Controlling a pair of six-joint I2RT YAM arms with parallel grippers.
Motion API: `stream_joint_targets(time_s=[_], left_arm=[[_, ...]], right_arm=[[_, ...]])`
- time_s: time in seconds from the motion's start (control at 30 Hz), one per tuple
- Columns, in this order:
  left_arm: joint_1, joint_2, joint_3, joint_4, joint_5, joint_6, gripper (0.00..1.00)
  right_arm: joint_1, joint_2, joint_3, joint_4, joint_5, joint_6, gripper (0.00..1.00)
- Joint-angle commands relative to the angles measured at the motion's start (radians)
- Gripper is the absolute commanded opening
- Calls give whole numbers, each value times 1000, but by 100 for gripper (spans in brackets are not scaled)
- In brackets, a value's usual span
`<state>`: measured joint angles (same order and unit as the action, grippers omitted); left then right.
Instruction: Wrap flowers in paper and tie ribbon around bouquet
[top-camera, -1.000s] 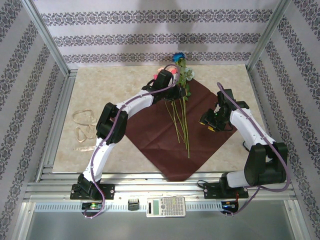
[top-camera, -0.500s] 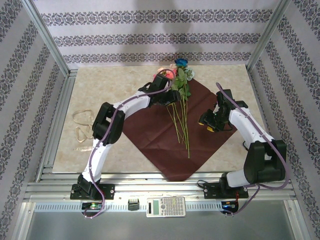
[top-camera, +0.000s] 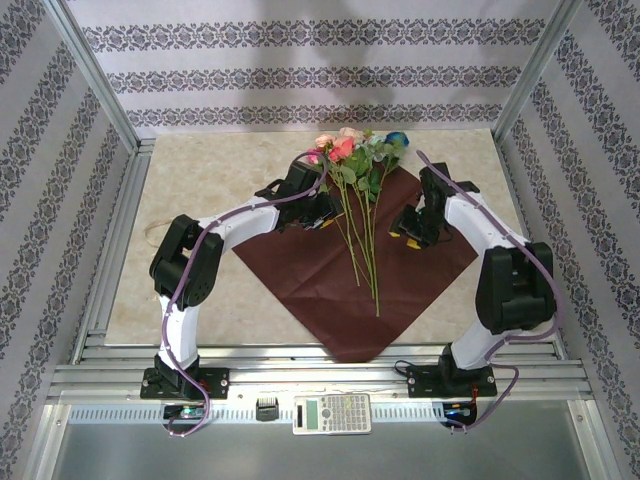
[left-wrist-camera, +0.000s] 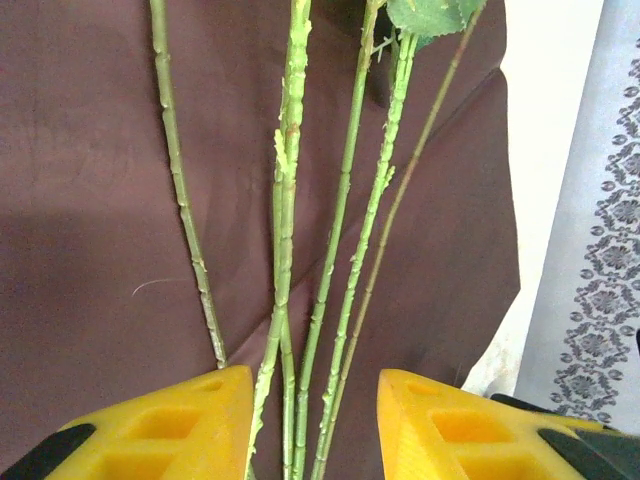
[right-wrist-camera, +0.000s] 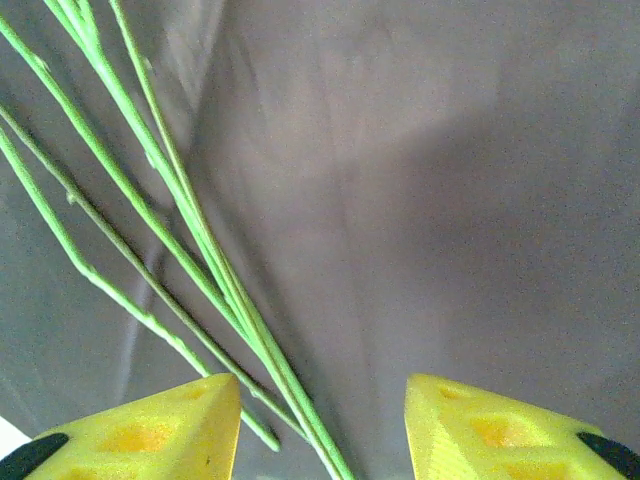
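The flowers (top-camera: 352, 150) lie on the maroon-brown paper (top-camera: 320, 290), heads fanned at its far corner and thin green stems (left-wrist-camera: 285, 200) running toward the near side. My left gripper (top-camera: 326, 212) sits low over the upper stems. Its yellow fingers (left-wrist-camera: 160, 425) stand apart with several stems lying on the paper below them, none pinched. My right gripper (top-camera: 408, 228) hovers over the paper (right-wrist-camera: 450, 200) just right of the stems (right-wrist-camera: 190, 230), open, with the stems close to its left finger. A bit of the cream ribbon (top-camera: 150, 236) shows at the left, mostly behind the left arm's elbow.
The paper lies as a diamond on a beige marbled tabletop (top-camera: 220, 160) fenced by an aluminium frame and patterned walls. A calculator (top-camera: 332, 412) rests on the front rail between the arm bases.
My left gripper opened and let go of the flowers near their heads, then drew back down along the stems. The heads fanned out to the right. My right gripper moved up toward the stems.
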<state>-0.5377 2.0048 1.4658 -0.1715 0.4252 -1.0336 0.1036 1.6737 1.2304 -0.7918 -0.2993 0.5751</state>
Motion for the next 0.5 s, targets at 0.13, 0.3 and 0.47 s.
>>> stream_joint_targets(time_s=[0.13,0.3,0.47], left_arm=[[8,-17,-44,64,30,-60,36],[4,-40,-77,62,29,-61,35],[5,-76,-107,49,33,-50,35]], right_arm=[[6,153,149,22,85,-6,48],[5,284,259,32,85,4,47],[18,382,362,31,69,9,47]])
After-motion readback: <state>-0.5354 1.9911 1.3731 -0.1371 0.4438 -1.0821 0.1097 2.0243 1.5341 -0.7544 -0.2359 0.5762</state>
